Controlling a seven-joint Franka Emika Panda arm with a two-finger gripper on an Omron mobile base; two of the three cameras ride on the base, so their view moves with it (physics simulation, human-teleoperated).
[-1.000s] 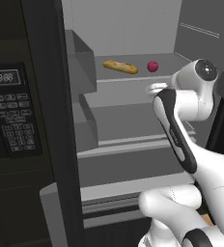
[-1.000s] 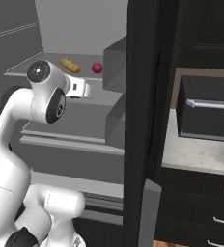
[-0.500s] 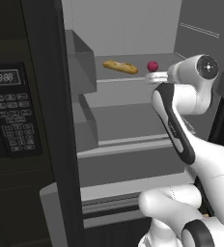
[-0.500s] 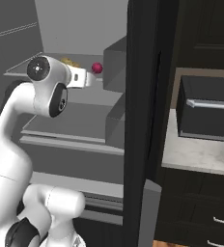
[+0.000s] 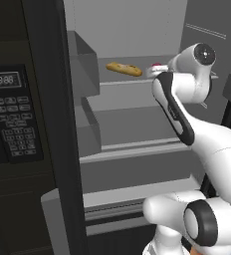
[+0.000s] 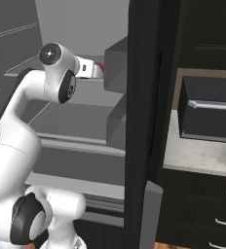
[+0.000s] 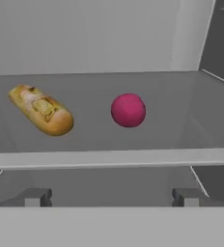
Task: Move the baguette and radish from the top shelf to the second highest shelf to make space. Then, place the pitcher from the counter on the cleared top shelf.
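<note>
2 items lie on the top shelf [image 7: 109, 157] of the open fridge: the baguette [image 7: 41, 110] toward the left and the radish [image 7: 128, 110] near the middle, set apart from one another and neither yet touched. Seen from the hand view, the pincer [image 7: 112, 197] is level with the shelf's front edge, its 2 dark fingertips [image 7: 35, 197] spread wide with nothing between them, and the radish sits almost straight ahead. In the left base view the white arm [image 5: 174, 109] reaches up to shelf height, hiding most of the radish [image 5: 157, 65], while the baguette [image 5: 123, 69] lies clear to its left. The second highest shelf [image 5: 132, 124] below is bare.

Step in hand, as judged: approach for the 1st pick, most likely the radish, since it is centred before the pincer. The next move calls for advancing over the shelf edge, straddling the ball with both fingertips, and closing gently, because a round item may roll away if nudged off-centre.
</note>
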